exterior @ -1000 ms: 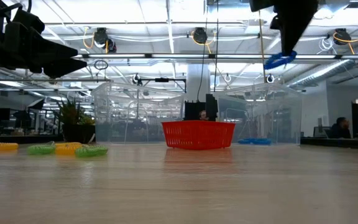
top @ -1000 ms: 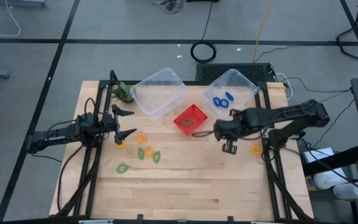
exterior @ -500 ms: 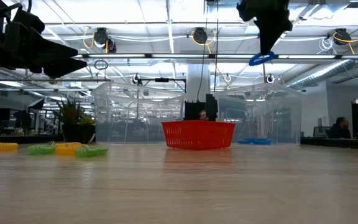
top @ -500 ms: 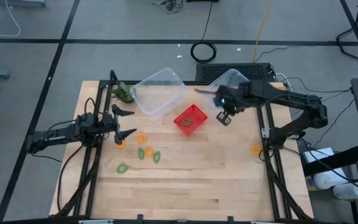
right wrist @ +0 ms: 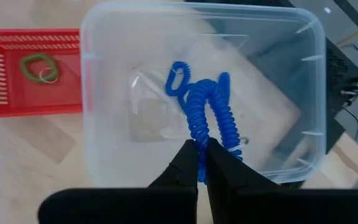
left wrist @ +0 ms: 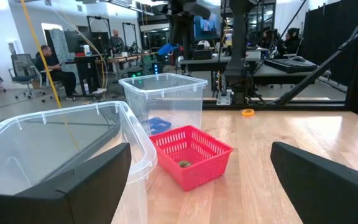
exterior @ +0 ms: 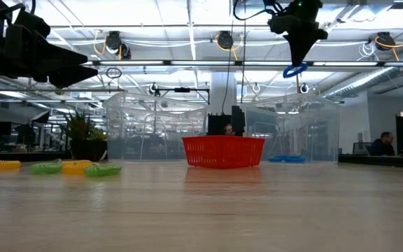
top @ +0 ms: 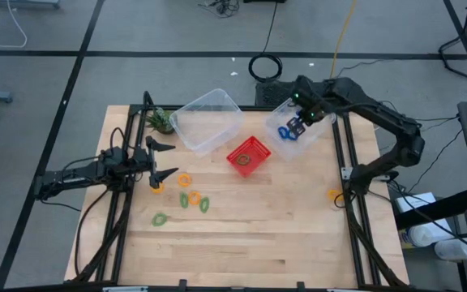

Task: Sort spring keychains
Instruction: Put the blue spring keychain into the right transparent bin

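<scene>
My right gripper (right wrist: 199, 163) hangs over the right clear bin (top: 319, 109) at the table's far right, shut on a blue spring keychain (exterior: 294, 71). More blue coils (exterior: 285, 159) lie on that bin's floor. On the table's left lie orange keychains (top: 183, 180) and green keychains (top: 203, 204). Another orange one (top: 334, 194) lies near the right edge. A green one (right wrist: 40, 67) sits in the red basket (top: 248, 156). My left gripper (top: 164, 160) waits at the left, open and level, holding nothing. My right gripper pinches the blue keychain's coil (right wrist: 197, 140) between its two shut fingers. The fingers come from above, slanting down. The keychain hangs below the fingertips (exterior: 299, 52), lifted clear, high above the bin's open top.
A second clear bin (top: 207, 120) stands tilted at the far middle, with a small green plant (top: 160, 120) to its left. The red basket sits between the two bins. The near part of the wooden table (top: 242, 251) is bare.
My right gripper has swung from the table's middle right toward the far edge and risen, rolling its wrist, until it hangs over the right clear bin. It has stayed shut, and the blue keychain has travelled with it, hanging clear.
</scene>
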`<state>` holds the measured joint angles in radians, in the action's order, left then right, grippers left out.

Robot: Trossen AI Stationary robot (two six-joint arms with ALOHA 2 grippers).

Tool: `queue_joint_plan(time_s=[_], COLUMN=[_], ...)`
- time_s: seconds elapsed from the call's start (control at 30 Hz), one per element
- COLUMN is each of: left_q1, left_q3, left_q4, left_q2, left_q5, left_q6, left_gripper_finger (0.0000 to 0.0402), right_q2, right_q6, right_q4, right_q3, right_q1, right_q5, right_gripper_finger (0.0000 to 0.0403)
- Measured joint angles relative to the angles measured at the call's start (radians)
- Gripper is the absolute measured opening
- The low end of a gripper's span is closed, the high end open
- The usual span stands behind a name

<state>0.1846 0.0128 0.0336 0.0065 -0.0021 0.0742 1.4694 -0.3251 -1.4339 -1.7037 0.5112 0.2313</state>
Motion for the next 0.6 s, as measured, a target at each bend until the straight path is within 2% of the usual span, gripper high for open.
queue_joint_plan(time_s=[0.27,0.5,0.6], left_q1=[0.0,0.0,0.0], left_q3=[0.0,0.0,0.0], left_q4=[0.0,0.0,0.0], left_q2=[0.0,0.0,0.0], left_q5=[0.0,0.0,0.0], left_q6=[0.0,0.0,0.0], left_gripper_finger=[0.0395,0.0395,0.0395], right_q2=[0.122,0.244,0.276], right_q6=[0.064,0.113,0.113], right_q4=[-0.053,-0.135,-0.136], right_q3=[-0.188,-0.379,-0.389], right_q1=[0.107,0.214,0.248], right_q5=[-0.079,-0.079,-0.078], right_gripper_finger=[0.0,0.0,0.0])
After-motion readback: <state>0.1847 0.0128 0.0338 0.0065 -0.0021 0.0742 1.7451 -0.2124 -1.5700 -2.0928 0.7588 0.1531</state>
